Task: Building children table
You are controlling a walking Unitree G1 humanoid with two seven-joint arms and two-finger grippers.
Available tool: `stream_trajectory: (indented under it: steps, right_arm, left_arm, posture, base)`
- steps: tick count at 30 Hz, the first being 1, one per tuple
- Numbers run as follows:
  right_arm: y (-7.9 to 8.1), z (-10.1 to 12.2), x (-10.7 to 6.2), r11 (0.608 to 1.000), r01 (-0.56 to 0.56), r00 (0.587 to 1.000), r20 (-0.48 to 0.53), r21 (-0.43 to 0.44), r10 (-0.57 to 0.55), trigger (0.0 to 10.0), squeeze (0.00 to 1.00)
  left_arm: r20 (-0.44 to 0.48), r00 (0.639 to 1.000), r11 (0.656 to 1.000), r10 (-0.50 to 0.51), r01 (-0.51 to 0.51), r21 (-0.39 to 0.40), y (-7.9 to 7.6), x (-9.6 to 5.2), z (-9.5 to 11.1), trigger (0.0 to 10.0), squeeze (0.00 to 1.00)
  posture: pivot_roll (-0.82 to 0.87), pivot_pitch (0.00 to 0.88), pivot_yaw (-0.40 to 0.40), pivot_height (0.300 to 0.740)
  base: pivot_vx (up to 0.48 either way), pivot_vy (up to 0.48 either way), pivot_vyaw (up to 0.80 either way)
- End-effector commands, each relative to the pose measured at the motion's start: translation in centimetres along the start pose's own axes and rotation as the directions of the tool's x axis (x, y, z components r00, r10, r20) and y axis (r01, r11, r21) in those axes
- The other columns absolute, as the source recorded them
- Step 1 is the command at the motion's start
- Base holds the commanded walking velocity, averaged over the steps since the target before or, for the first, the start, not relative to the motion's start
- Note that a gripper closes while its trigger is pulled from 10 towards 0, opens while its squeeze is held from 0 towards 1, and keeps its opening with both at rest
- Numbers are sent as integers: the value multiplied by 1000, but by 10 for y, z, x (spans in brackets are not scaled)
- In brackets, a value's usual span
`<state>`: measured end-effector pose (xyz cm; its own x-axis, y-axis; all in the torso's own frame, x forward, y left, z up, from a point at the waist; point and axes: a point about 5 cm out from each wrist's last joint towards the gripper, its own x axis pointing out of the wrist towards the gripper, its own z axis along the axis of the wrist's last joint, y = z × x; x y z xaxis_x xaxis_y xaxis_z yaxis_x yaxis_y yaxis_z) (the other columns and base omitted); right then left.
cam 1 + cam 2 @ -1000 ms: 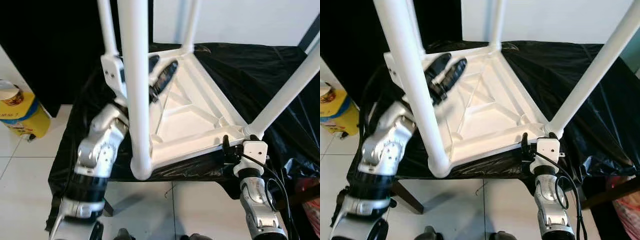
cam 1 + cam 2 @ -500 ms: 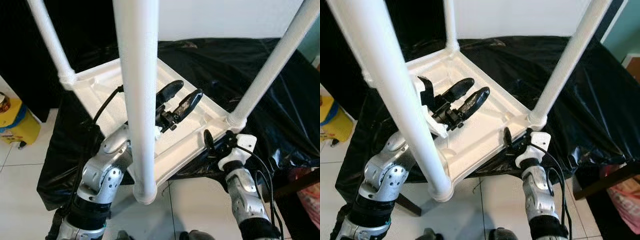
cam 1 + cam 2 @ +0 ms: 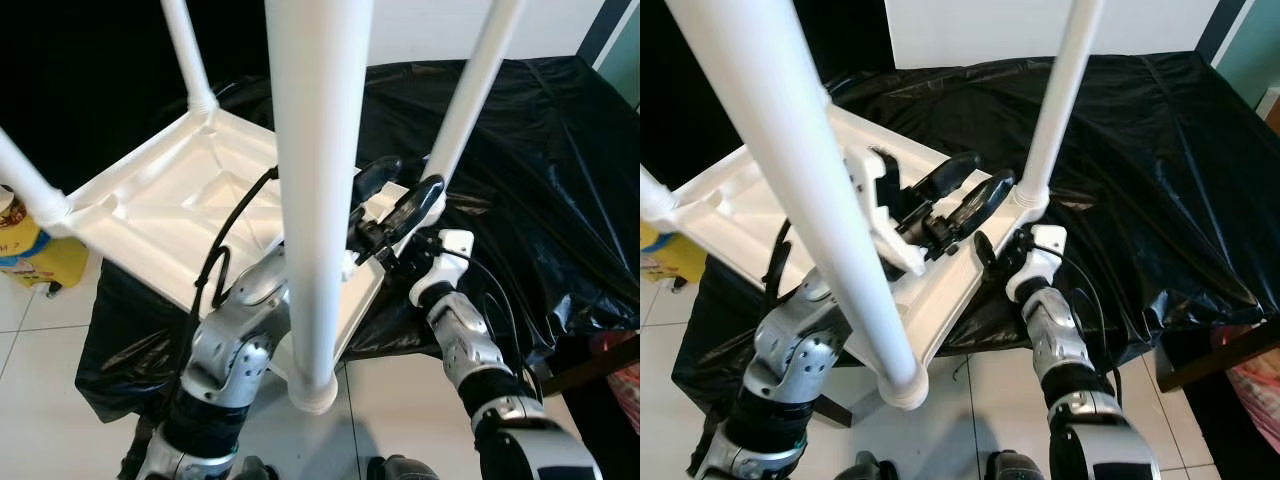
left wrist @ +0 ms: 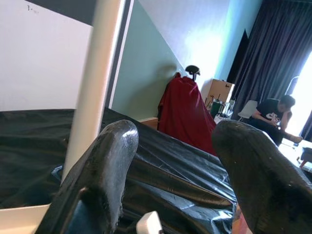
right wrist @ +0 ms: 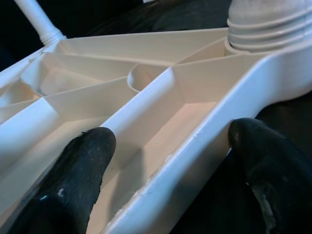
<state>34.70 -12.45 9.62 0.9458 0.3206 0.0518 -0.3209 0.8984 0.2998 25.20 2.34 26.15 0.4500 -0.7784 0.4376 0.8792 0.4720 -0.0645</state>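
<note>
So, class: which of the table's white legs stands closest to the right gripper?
The far-right leg, screwed in at the corner just beyond the right gripper. The other legs stand at farther corners.

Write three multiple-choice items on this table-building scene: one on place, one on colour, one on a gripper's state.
1. Where does the upturned table lie?
A. on a black sheet
B. on bare tiles
C. on a red rug

2. What colour are the table legs?
A. yellow
B. white
C. grey

3. How is the right gripper?
A. shut on a leg
B. folded away
C. open astride the table's rim

Key: 1 A, the black sheet covers the surface beneath it; 2 B, each leg is white; 3 C, the right wrist view shows one finger on each side of the rim.
</note>
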Motion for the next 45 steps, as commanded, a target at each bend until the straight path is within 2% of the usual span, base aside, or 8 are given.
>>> stream_trajectory:
  steps: [1, 6, 16, 23, 27, 37, 39, 45]
  right_arm:
    - [8, -20, -1, 999, -16, 996, -90, 29, 18, 10000, 0]
    - [4, -19, 0, 1000, 17, 997, -82, 24, -15, 10000, 0]
    - [-9, -14, -21, 985, 19, 1000, 1, -171, -19, 10000, 0]
    - [-1, -1, -47, 969, -140, 988, 29, -202, 149, 10000, 0]
    - [6, 12, -67, 913, -321, 946, -32, -252, 324, 10000, 0]
    - [-2, 33, -87, 863, -397, 916, -84, -313, 391, 10000, 0]
    - [0, 44, -102, 808, -468, 883, -157, -357, 442, 10000, 0]
    - [2, 53, -113, 765, -523, 852, -221, -377, 475, 10000, 0]
  left_arm:
    - [-17, 1000, 1000, -17, 17, -10, -6, 7, -4, 10000, 0]
    - [-21, 1000, 1000, -12, 12, -10, -6, 7, -5, 10000, 0]
    - [-175, 982, 988, 76, -50, 146, 40, -36, -11, 10000, 0]
    - [-368, 928, 951, 62, 56, 303, 67, -73, -22, 10000, 0]
    - [-498, 866, 921, 46, 156, 357, 77, -91, -38, 10000, 0]
    - [-622, 782, 899, 49, 237, 368, 94, -116, -42, 10000, 0]
    - [-685, 728, 874, 6, 329, 357, 99, -132, -39, 10000, 0]
    - [-739, 672, 853, -45, 411, 322, 97, -144, -39, 10000, 0]
  posture:
    - [121, 133, 49, 740]
    - [119, 135, 49, 740]
    - [102, 142, 27, 740]
    - [73, 139, 1, 740]
    - [52, 139, -5, 740]
    - [26, 137, -6, 740]
    - [25, 136, -8, 740]
    - [24, 137, -8, 740]
  base:
    - [0, 0, 0]
    - [0, 0, 0]
    - [0, 0, 0]
    - [0, 0, 0]
    - [0, 0, 0]
    - [0, 0, 0]
    - [0, 0, 0]
    - [0, 0, 0]
